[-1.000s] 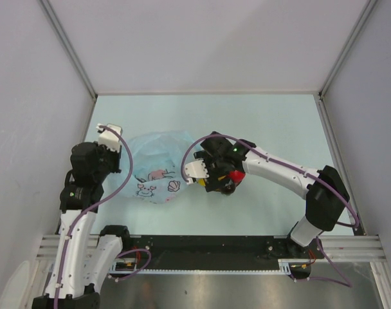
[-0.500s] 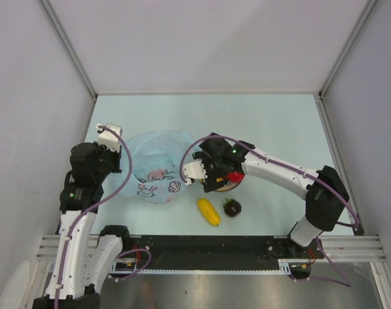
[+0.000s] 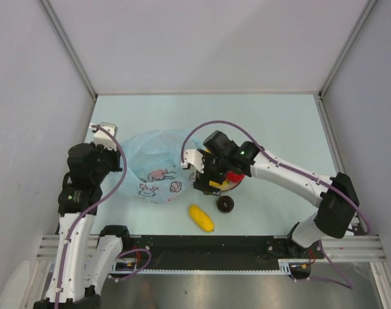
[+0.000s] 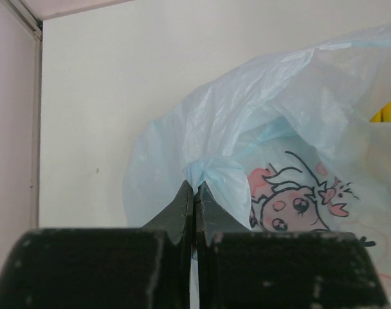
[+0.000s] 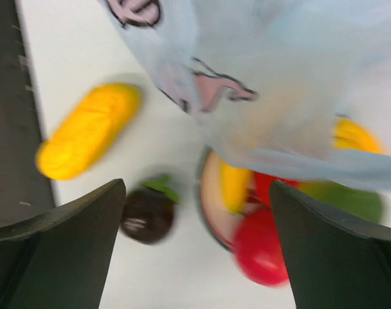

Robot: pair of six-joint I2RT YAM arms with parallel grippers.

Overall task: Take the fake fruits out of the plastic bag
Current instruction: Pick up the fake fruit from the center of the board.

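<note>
The light-blue plastic bag (image 3: 158, 164) lies left of centre. My left gripper (image 3: 118, 149) is shut on a bunched fold at its left edge, as the left wrist view (image 4: 194, 187) shows against the bag (image 4: 279, 148). My right gripper (image 3: 205, 177) hangs open and empty over the bag's right edge, also seen in its wrist view (image 5: 197, 187). A yellow banana (image 3: 200, 217) (image 5: 86, 130) and a dark purple fruit (image 3: 225, 204) (image 5: 147, 214) lie on the table. A red fruit (image 3: 235, 176) (image 5: 263, 248) sits by a plate (image 5: 207, 206). A green fruit (image 5: 350, 201) lies partly under the bag (image 5: 266, 77).
The plate's rim (image 3: 236, 185) shows under my right wrist, with a yellow piece (image 5: 234, 183) on it. White walls enclose the table on three sides. The black rail (image 3: 202, 243) runs along the near edge, just below the banana.
The banana and the dark fruit came out onto the table and have since shifted a little left. My right gripper moved up and left along the bag's edge. The left gripper still pinches the bag.
</note>
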